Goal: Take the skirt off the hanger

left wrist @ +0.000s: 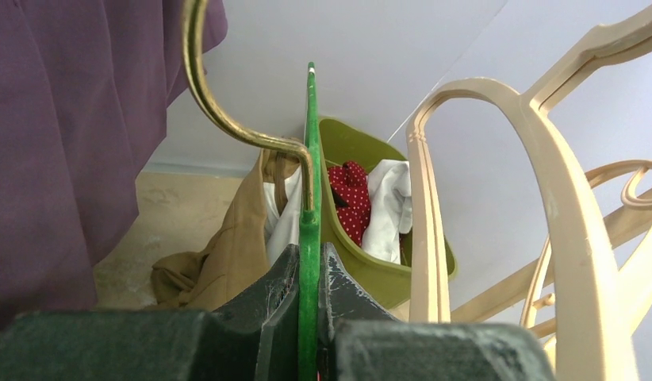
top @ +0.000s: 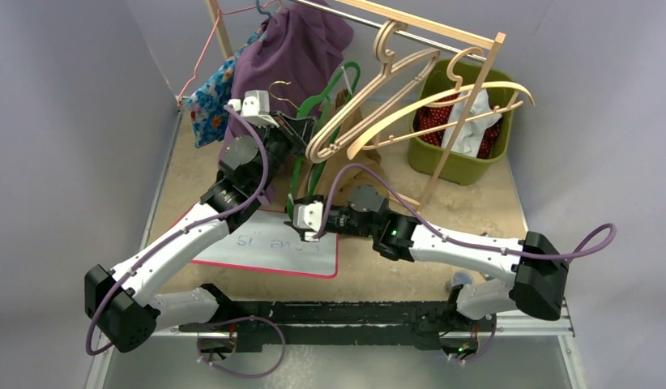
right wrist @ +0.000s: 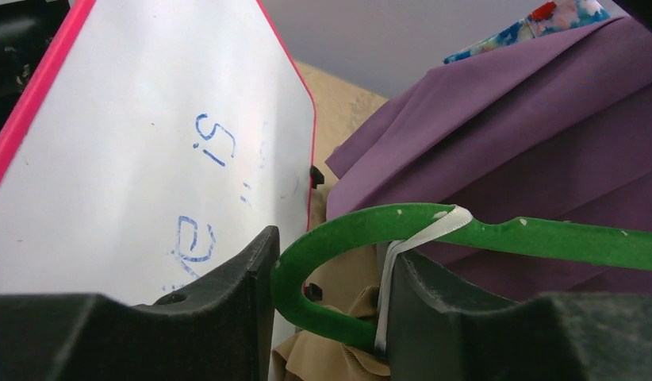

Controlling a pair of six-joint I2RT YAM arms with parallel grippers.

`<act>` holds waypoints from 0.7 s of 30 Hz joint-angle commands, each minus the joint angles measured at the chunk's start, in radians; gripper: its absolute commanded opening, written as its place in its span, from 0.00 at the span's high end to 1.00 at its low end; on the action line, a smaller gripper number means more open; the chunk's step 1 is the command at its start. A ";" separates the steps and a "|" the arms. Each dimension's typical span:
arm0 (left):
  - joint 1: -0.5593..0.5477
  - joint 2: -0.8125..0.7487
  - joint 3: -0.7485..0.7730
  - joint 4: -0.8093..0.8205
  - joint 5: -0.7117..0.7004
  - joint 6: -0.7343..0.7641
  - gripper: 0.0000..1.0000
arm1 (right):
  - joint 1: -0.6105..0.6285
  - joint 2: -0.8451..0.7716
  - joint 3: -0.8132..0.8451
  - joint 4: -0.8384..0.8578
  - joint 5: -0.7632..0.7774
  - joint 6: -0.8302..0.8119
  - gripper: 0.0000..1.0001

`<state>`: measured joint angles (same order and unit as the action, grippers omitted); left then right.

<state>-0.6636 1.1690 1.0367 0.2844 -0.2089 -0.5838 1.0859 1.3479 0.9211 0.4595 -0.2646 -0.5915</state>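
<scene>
Your left fingers (left wrist: pixel 279 294) are clamped on the green hanger (left wrist: pixel 311 143), just below its brass hook (left wrist: pixel 228 119). Your right fingers (right wrist: pixel 235 294) stand apart, bracketing the hanger's curved end, where a white strap (right wrist: pixel 418 234) loops over it. The tan skirt (right wrist: pixel 323 361) hangs beneath that end, with a purple garment (right wrist: pixel 505 159) behind the hanger.

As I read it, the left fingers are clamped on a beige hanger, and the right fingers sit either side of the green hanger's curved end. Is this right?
Not quite. The left wrist view shows the left fingers clamped on the green hanger, just below its gold hook; the beige hangers hang untouched beside it. The right fingers are as you say.
</scene>
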 commanded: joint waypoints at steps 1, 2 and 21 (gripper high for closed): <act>-0.006 -0.015 0.063 0.098 0.017 -0.024 1.00 | -0.009 -0.022 0.078 0.050 0.013 -0.019 0.65; -0.007 -0.015 0.065 0.096 0.016 -0.025 1.00 | -0.010 -0.022 0.080 0.040 0.005 -0.021 0.66; -0.006 -0.003 0.076 0.102 0.026 -0.037 1.00 | -0.011 -0.034 0.039 0.142 0.035 0.130 0.72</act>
<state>-0.6624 1.1736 1.0561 0.2863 -0.2070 -0.5919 1.0889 1.3151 0.9073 0.5274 -0.2310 -0.4660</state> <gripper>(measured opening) 0.050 0.531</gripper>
